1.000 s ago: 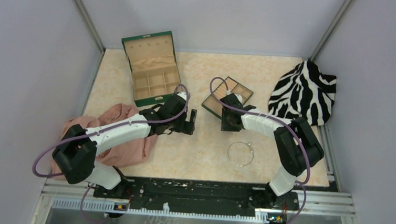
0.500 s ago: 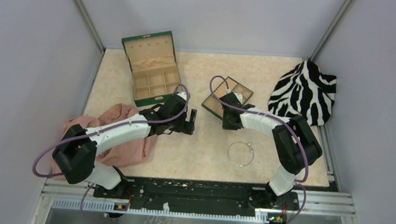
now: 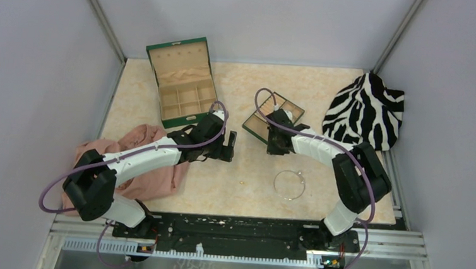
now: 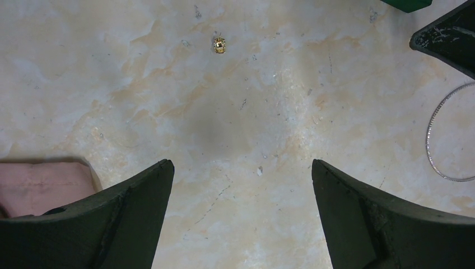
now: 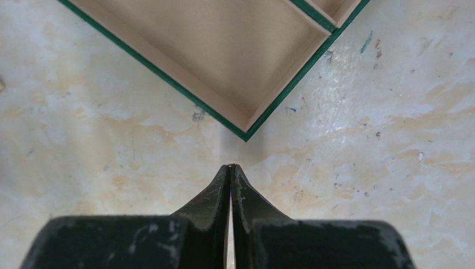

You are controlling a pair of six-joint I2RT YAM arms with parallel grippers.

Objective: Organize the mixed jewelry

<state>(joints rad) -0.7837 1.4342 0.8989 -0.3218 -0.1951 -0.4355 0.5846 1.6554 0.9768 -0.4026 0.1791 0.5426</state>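
Right gripper (image 5: 231,171), fingers pressed together with nothing seen between, sits at near corner of tray (image 5: 224,50). Left gripper (image 4: 241,162) gapes empty, left of tray; bead (image 4: 219,45) and hoop (image 4: 427,140) lie nearer.

One gold bead (image 4: 219,45) and one wire hoop (image 3: 289,185).

The marbled beige table (image 3: 239,84) carries an open green box (image 3: 182,83) back left, a tan tray (image 3: 256,124) mid-table, a zebra cloth (image 3: 363,111) right, a pink cloth (image 3: 162,180) left. A wire hoop (image 4: 427,137) and a gold bead (image 4: 219,45) lie nearer the front.
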